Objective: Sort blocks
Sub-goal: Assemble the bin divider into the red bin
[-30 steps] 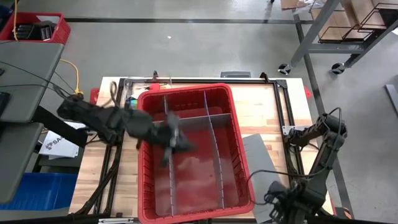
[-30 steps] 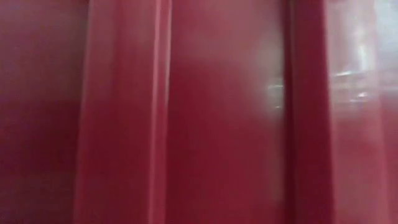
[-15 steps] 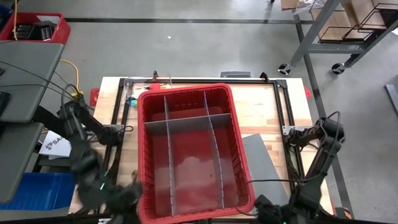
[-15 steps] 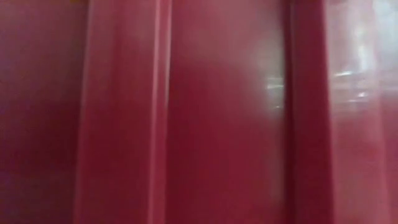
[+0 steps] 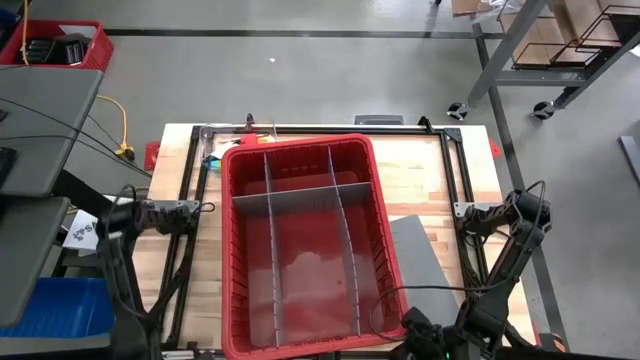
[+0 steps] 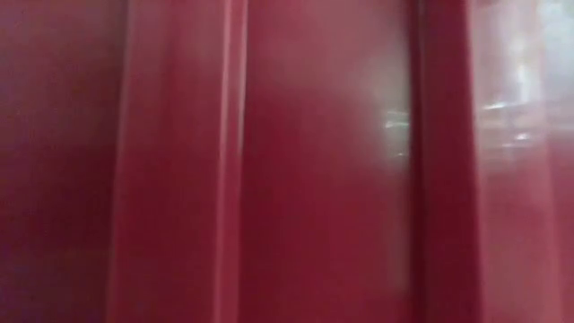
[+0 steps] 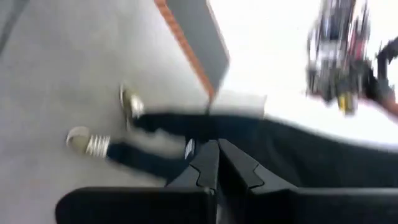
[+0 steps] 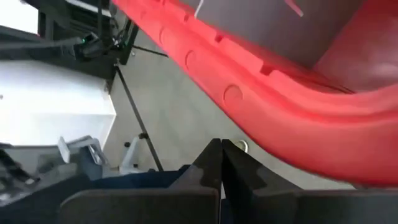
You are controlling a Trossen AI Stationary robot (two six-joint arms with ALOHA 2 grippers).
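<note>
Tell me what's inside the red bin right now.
The red bin holds grey divider sheets splitting it into compartments; the floors that show look bare, no blocks visible. A few coloured blocks sit outside, by its far-left corner. The strip beneath the near rim is hidden.

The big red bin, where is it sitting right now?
In the high view the red bin sits in the middle of the wooden table, between the two arms, with grey dividers inside it.

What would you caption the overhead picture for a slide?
Large red plastic bin with grey slotted dividers on a wooden table, a dark arm on either side.
</note>
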